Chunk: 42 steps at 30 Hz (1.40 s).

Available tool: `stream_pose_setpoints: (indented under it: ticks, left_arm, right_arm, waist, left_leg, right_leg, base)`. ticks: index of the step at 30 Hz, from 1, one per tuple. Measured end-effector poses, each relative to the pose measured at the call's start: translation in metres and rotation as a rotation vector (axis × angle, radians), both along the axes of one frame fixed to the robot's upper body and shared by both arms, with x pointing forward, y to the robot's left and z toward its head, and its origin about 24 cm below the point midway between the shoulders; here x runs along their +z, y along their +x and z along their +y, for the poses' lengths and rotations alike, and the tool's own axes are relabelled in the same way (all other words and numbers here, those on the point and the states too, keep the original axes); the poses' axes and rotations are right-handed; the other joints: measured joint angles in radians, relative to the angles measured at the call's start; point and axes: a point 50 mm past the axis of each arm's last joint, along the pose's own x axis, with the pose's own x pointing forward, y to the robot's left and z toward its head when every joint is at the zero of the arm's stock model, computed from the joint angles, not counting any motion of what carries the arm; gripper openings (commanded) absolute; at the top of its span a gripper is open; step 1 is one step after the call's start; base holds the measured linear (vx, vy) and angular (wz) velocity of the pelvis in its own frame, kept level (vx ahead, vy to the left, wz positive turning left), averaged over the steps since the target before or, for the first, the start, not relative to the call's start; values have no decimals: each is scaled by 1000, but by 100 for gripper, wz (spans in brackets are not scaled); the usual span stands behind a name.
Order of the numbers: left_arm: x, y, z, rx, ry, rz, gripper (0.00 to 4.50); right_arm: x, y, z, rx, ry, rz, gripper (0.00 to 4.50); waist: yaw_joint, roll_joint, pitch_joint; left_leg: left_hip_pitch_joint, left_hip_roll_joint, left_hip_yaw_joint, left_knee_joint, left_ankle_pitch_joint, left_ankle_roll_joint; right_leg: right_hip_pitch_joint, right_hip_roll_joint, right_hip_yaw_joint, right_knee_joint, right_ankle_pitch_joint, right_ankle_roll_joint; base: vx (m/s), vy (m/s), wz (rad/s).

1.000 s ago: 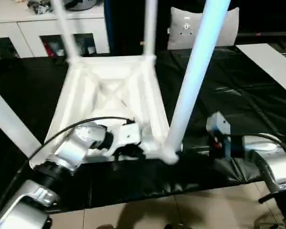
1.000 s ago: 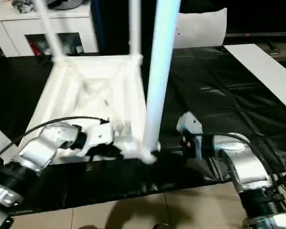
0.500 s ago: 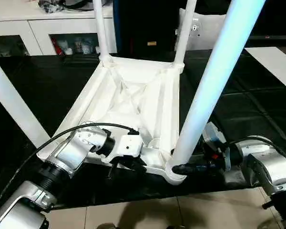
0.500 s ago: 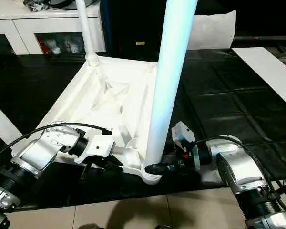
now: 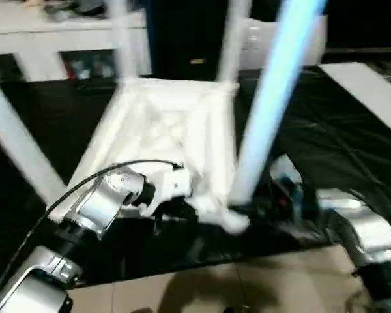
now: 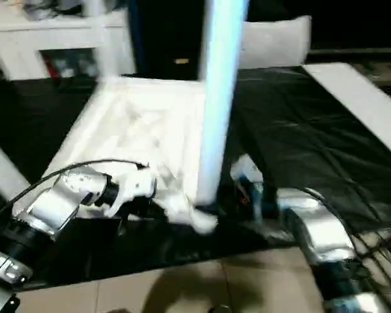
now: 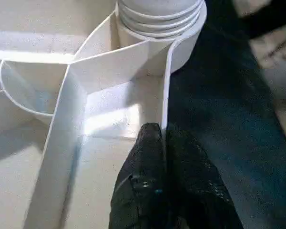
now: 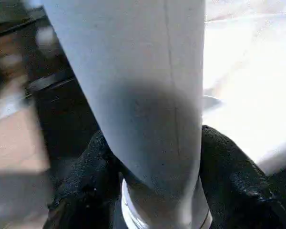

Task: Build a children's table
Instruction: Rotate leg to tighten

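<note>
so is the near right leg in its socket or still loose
In. The leg stands from the top's corner socket, thread rings seated at its mouth; right gripper straddles its base.

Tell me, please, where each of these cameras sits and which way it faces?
Left eye view: on the head, looking forward and down at the upturned top; both silver forearms show.
Right eye view: beside it, same scene, near leg central.
Left wrist view: along the left claw, pinching the top's rim by a corner socket.
Right wrist view: along the right claw, its fingers either side of the near leg.
Shared: the leg appears in the eye views and the right wrist view.
</note>
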Motion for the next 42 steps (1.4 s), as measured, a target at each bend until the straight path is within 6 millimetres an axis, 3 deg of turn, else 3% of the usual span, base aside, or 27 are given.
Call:
stream_pose_setpoints:
  ticks: [2,5,7,8,9,12,17,20,21,24,31,42]
  left_arm:
    - [-1,4,-5,81,-2,-9,0]
    - [-2,10,-16,197,-11,-31,0]
    - [-2,13,-25,256,-12,-56,0]
    - [-2,15,-30,280,-14,-65,0]
    - [-3,15,-34,296,-17,-71,0]
    - [-1,17,-43,316,-20,-87,0]
    - [0,14,-52,270,-32,-94,0]
    - [1,14,-50,240,-34,-108,0]
    - [2,14,-45,205,-26,-121,0]
    - [2,13,-37,159,-20,-136,0]
    - [3,10,-10,-12,1,-153,0]
    - [4,-3,3,-271,22,-105,0]
  right_arm:
    - [0,11,6,-120,-18,-4,202]
    - [1,26,15,-296,-35,-3,202]
    - [1,34,20,-391,-46,-14,202]
    - [1,37,22,-430,-54,-27,236]
    - [0,38,21,-459,-53,-37,269]
    - [-1,40,20,-506,-43,-46,271]
    - [-2,38,14,-486,-61,-60,329]
    - [-2,34,8,-434,-70,-90,352]
    - [-2,29,0,-379,-78,-120,359]
    - [-2,24,-5,-301,-72,-138,394]
    - [4,2,-28,-15,-93,-116,394]
    - [7,-12,-31,247,-59,-57,298]
  waist:
    - [-24,0,0]
    - [-46,-1,0]
    - [-52,-1,0]
    - [-52,-1,0]
    - [-50,-1,-1]
    - [-44,-1,-1]
    - [-19,-1,-1]
    - [-10,-1,-1]
    - [2,-1,-1]
    - [6,0,-1]
    - [21,1,0]
    - [54,1,0]
  left_leg:
    - [1,0,-1,1,0,0]
    - [1,0,-3,1,0,0]
    - [-1,0,-4,2,0,0]
    - [-1,0,-4,2,0,0]
    - [-2,0,-4,3,0,0]
    - [-6,-1,-4,3,0,1]
    - [-7,0,-3,1,-2,3]
    - [-7,0,-3,-2,-2,3]
    - [-7,1,-2,-4,-2,3]
    - [-7,2,-2,-6,-2,3]
    - [-7,2,-2,-5,-2,3]
    - [-7,2,0,-5,-2,3]
  right_leg:
    - [0,0,-2,-2,0,0]
    - [0,1,-4,-7,0,0]
    - [0,1,-6,-9,0,0]
    - [0,0,-6,-9,0,0]
    - [0,0,-5,-10,0,0]
    - [-1,0,-4,-10,0,0]
    - [-1,0,-3,-7,3,-1]
    - [-1,0,-3,-7,3,-1]
    - [-2,1,-4,-6,6,-5]
    - [-4,2,-5,-6,6,-6]
    - [-3,1,-4,-6,6,-6]
    - [-3,1,-3,-6,6,-6]
  base:
    - [0,0,0]
    - [0,0,0]
    - [0,0,0]
    - [0,0,0]
    - [0,0,0]
    - [0,0,0]
    - [0,0,0]
    - [0,0,0]
    - [0,0,0]
    - [0,0,0]
    - [0,0,0]
    - [0,0,0]
